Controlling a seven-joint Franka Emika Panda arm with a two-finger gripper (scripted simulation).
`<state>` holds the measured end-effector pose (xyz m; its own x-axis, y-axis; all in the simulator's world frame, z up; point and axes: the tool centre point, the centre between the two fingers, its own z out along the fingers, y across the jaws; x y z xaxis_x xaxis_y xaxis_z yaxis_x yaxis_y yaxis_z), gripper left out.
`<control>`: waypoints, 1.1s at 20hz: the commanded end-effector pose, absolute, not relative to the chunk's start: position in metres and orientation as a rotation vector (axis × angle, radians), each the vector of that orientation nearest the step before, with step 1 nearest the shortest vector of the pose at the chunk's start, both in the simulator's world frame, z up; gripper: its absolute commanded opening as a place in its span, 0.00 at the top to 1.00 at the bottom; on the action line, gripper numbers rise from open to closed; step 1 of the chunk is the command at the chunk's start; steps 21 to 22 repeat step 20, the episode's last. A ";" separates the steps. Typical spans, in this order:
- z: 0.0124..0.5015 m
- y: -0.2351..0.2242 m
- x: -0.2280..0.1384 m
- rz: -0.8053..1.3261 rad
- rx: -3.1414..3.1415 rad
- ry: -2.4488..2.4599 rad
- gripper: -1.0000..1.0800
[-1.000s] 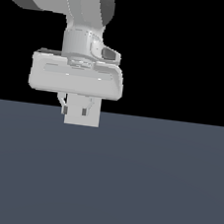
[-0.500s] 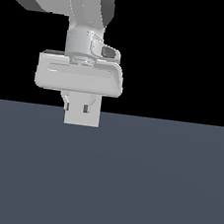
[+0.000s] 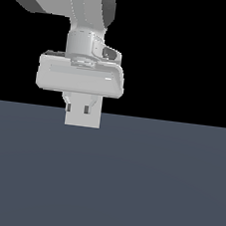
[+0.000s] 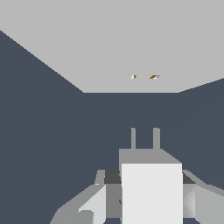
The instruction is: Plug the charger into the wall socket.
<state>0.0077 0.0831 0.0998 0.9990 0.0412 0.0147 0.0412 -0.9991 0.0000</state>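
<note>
Wrist view — fingers clasp charger.

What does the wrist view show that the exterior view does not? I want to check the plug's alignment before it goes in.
Only the wrist view shows the charger's two prongs pointing toward the wall socket, a light-grey panel with two small marks ahead of the prongs, and a gap between them. Only the exterior view shows the arm's wrist and the whole tool from outside, above the dark floor. Only the wrist view clearly shows the white charger between the tool's fingers. Neither settles exact alignment.
</note>
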 end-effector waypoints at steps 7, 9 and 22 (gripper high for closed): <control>0.100 0.084 0.029 -0.024 -3.141 -0.065 1.00; 0.100 0.084 0.037 -0.024 -3.141 -0.065 1.00; 0.100 0.085 0.055 -0.024 -3.141 -0.065 1.00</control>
